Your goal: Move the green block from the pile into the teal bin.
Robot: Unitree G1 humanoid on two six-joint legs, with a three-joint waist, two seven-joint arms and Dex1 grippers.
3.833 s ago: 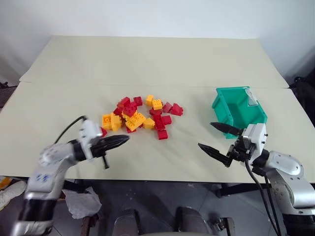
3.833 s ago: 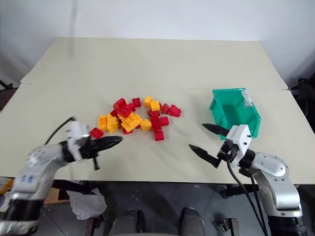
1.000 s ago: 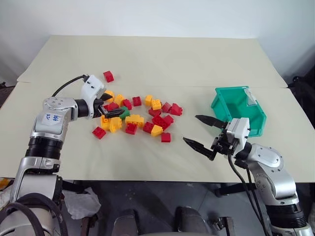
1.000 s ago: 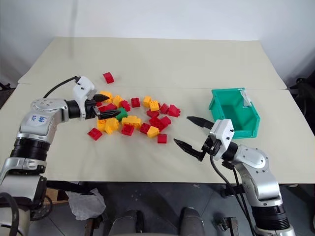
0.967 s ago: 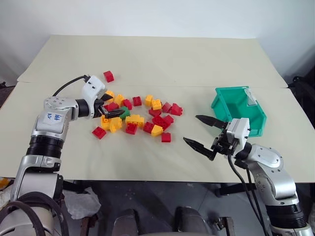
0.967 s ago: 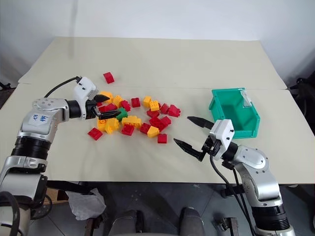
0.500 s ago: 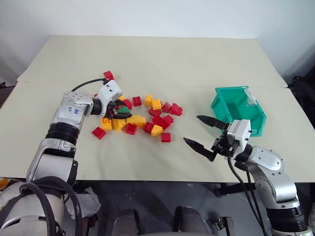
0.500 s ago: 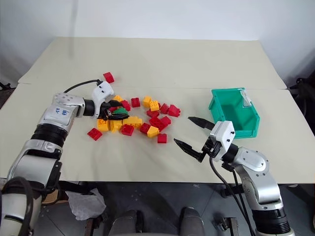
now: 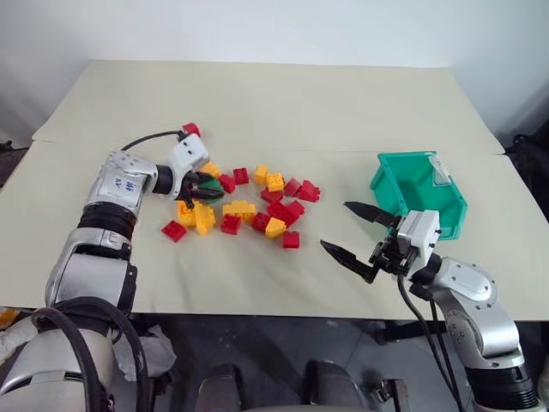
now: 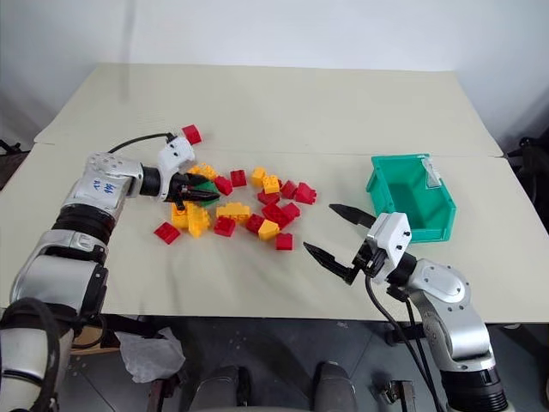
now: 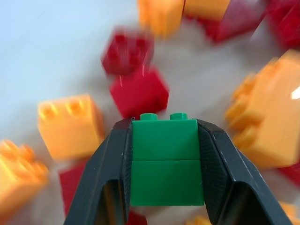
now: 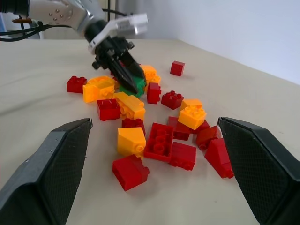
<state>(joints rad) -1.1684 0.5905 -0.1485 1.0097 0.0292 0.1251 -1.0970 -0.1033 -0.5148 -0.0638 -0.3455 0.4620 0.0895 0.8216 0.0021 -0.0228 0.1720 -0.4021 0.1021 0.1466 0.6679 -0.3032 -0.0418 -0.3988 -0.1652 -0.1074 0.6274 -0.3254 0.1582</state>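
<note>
The green block [image 11: 165, 161] sits between the two black fingers of my left gripper [image 9: 204, 184], and both pads press its sides. The gripper is shut on it at the left edge of the pile [image 9: 238, 209], a scatter of red and yellow bricks in the middle of the table. The block is low among the bricks, and I cannot tell whether it is off the table. The teal bin [image 9: 388, 190] stands at the right, open-topped. In front of the bin my right gripper [image 9: 336, 225] hovers above the table, open and holding nothing.
A lone red brick [image 9: 190, 129] lies behind the left gripper, apart from the pile. A seam crosses the beige table [image 9: 274, 103] behind the pile. Bare tabletop lies between the pile and the bin.
My left gripper has pushed a little further right into the pile's left edge, and its fingers have closed from wide open onto the green block. The right arm has stayed still.
</note>
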